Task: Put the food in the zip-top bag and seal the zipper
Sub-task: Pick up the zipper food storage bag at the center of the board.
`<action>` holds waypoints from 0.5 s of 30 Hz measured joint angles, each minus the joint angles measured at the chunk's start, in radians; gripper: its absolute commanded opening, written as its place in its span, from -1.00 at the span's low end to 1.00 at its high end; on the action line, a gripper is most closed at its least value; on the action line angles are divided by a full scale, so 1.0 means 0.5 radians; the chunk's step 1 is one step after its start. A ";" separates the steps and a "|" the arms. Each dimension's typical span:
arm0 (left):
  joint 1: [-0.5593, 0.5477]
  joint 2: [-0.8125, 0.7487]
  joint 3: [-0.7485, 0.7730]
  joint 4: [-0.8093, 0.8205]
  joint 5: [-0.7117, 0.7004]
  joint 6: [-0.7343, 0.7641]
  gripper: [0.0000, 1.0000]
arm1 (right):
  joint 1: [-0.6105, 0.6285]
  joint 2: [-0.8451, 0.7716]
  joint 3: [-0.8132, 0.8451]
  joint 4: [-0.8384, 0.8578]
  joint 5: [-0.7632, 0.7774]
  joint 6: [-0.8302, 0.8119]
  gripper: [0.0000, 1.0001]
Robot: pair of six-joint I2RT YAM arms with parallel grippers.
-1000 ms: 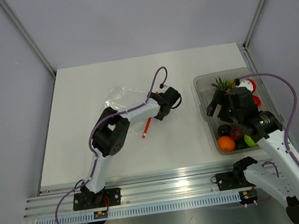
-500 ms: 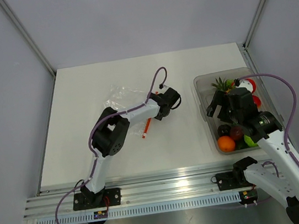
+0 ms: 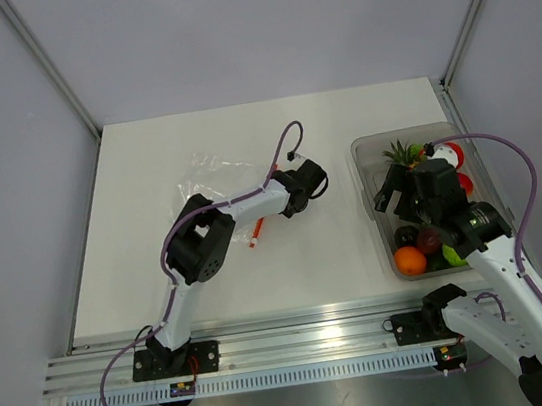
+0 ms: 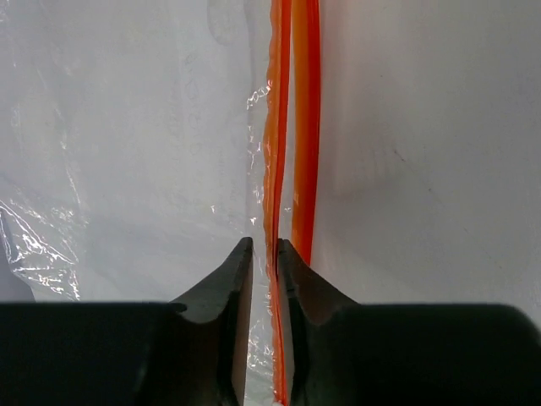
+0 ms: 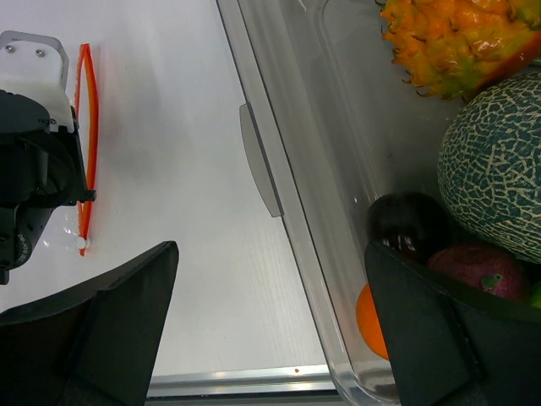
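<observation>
Zipper (image 4: 277, 127) between closing fingers of left end effector (image 4: 264, 244), wrist-view only.

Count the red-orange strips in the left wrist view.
2. One zipper strip runs between the fingertips of the left gripper; the second strip lies right of it, outside the jaws. None seems hidden.

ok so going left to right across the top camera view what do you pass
zip-top bag → left gripper closing on the zipper → clear bin of toy food; the open right gripper overlaps the bin, so left out
</observation>
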 measured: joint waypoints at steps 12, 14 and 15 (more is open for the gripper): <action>0.000 -0.024 -0.016 0.000 0.024 0.032 -1.00 | 0.000 -0.050 -0.008 -0.009 -0.006 0.017 0.99; 0.001 -0.101 -0.043 -0.027 0.156 0.012 -1.00 | 0.000 -0.060 -0.011 0.002 -0.031 0.021 0.99; 0.002 -0.157 -0.049 -0.053 0.243 -0.009 -1.00 | 0.000 -0.059 -0.011 0.008 -0.056 0.024 0.99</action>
